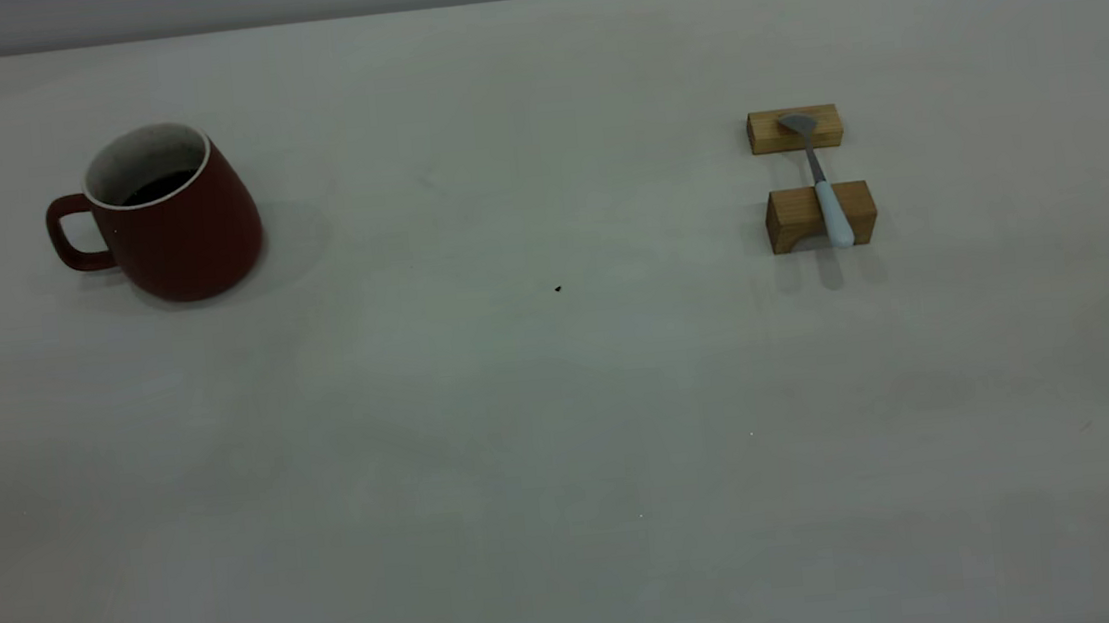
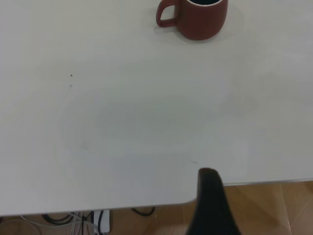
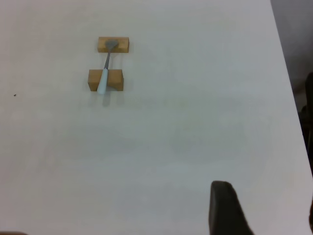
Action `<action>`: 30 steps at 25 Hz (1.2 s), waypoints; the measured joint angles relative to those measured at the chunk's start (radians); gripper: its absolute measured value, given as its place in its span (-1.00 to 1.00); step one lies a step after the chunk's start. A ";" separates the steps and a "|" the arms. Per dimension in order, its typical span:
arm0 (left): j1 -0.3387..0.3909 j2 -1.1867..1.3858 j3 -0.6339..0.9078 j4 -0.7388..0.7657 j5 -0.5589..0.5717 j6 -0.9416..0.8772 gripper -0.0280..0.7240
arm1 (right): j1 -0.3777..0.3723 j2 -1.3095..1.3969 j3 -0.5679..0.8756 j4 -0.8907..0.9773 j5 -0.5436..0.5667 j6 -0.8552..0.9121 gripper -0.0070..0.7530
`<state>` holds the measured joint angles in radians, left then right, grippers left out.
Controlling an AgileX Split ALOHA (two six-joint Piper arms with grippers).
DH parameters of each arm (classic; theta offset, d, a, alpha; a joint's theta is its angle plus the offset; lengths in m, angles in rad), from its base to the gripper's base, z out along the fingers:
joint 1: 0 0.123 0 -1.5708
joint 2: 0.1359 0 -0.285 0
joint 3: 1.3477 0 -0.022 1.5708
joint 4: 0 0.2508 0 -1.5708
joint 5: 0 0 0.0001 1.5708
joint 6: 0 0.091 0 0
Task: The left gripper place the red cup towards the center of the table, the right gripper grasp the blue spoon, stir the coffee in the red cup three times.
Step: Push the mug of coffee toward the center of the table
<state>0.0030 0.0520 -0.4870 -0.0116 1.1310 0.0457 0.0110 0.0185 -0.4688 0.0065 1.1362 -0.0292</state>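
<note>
Standing upright at the surface's point(image 1: 565, 431) left, the cup point(image 1: 167, 217) holds coffee point(image 1: 158, 188); we note its handle facing outward. Spoon point(image 1: 822, 183) bridges two wooden blocks point(image 1: 821, 216) at right. Both arms hang back; both jaws are open; which is wider we cannot tell.
</note>
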 joint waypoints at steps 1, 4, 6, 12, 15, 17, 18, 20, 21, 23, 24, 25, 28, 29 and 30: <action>0.000 0.000 0.000 0.000 0.000 0.000 0.65 | 0.000 0.000 0.000 0.000 0.000 0.000 0.18; 0.000 0.000 0.000 0.000 0.000 -0.002 0.65 | 0.000 0.000 0.000 0.000 0.000 0.000 0.18; 0.000 0.000 0.000 0.000 0.000 -0.024 0.65 | 0.000 0.000 0.000 0.000 0.000 0.000 0.18; 0.000 0.102 -0.087 0.034 -0.034 -0.068 0.65 | 0.000 0.000 0.000 0.000 0.000 0.000 0.18; 0.000 0.267 -0.162 0.066 -0.079 -0.071 0.65 | 0.000 0.000 0.000 0.000 0.000 0.000 0.18; 0.000 0.397 -0.203 0.074 -0.118 -0.052 0.65 | 0.000 0.000 0.000 0.000 0.000 0.000 0.18; 0.000 0.471 -0.220 0.077 -0.141 -0.038 0.65 | 0.000 0.000 0.000 0.000 0.000 0.000 0.18; 0.000 0.613 -0.253 0.102 -0.186 -0.003 0.65 | 0.000 0.000 0.000 0.000 0.000 0.000 0.18; 0.000 0.692 -0.273 0.113 -0.209 0.014 0.65 | 0.000 0.000 0.000 0.000 0.000 0.000 0.18; 0.000 0.846 -0.312 0.117 -0.243 0.043 0.65 | 0.000 0.000 0.000 0.000 0.000 0.000 0.18; 0.000 0.908 -0.324 0.118 -0.264 0.060 0.65 | 0.000 0.000 0.000 0.000 0.000 0.000 0.18; 0.000 0.981 -0.338 0.121 -0.286 0.085 0.65 | 0.000 0.000 0.000 0.000 0.000 0.000 0.18; 0.000 1.183 -0.390 0.121 -0.346 0.178 0.66 | 0.000 0.000 0.000 0.000 0.000 0.000 0.18; 0.000 1.253 -0.420 0.121 -0.354 0.203 0.65 | 0.000 0.000 0.000 0.000 0.000 0.000 0.18; 0.000 1.320 -0.453 0.119 -0.353 0.230 0.65 | 0.000 0.000 0.000 0.000 0.000 0.000 0.18</action>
<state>0.0030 1.3723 -0.9400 0.1077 0.7780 0.2759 0.0110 0.0185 -0.4688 0.0065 1.1362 -0.0292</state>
